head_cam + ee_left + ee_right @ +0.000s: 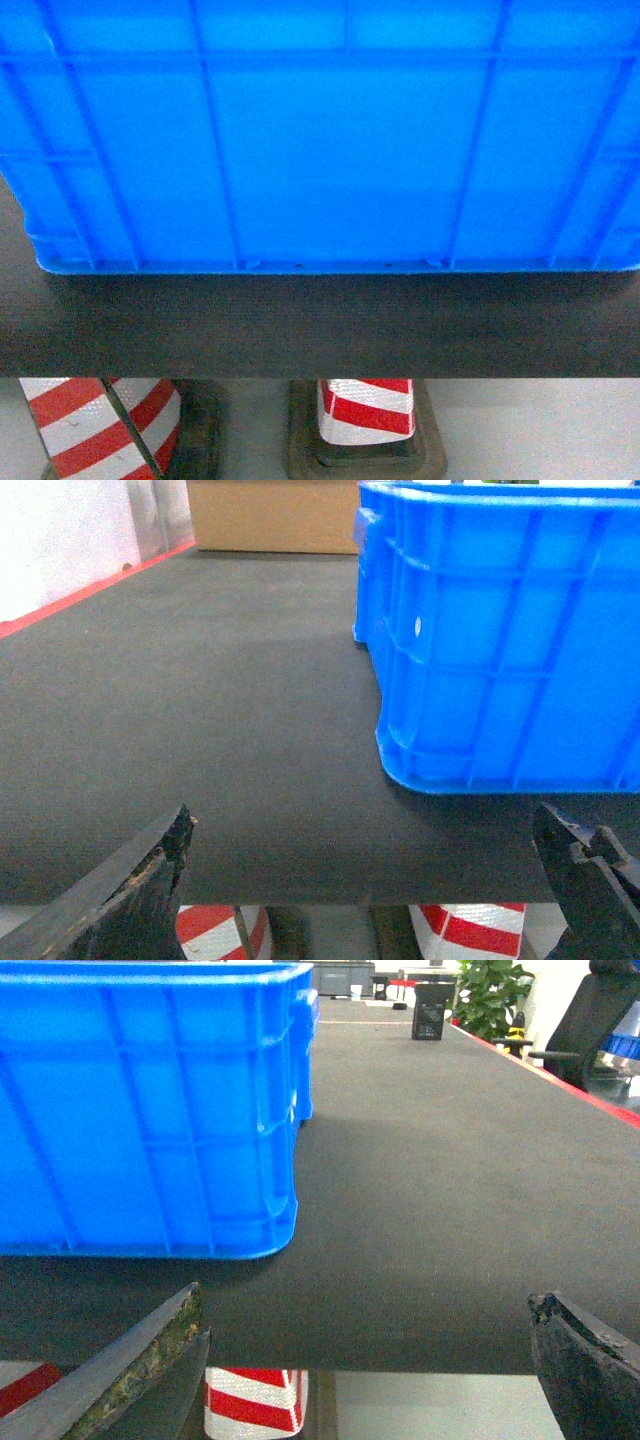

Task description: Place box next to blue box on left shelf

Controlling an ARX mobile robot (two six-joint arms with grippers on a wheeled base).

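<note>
While cropped above, box point(320, 150) sits untouched.

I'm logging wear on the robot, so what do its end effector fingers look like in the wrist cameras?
Both end effectors, left and right, have dark, nearly black wedge-shaped fingers with chipped, rough edges. The right one's finger shows greenish-brown scuffing. No cables or markings are visible.

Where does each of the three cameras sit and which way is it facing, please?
Head: on the robot, close to the crate, slanting down its near wall onto the dark table and striped cones below; no arm shows.
Left wrist: low at the table's near edge, facing along it past the crate's left end; open left gripper.
Right wrist: same, past the crate's right end; open right gripper.
All three share crate, table and cones.
</note>
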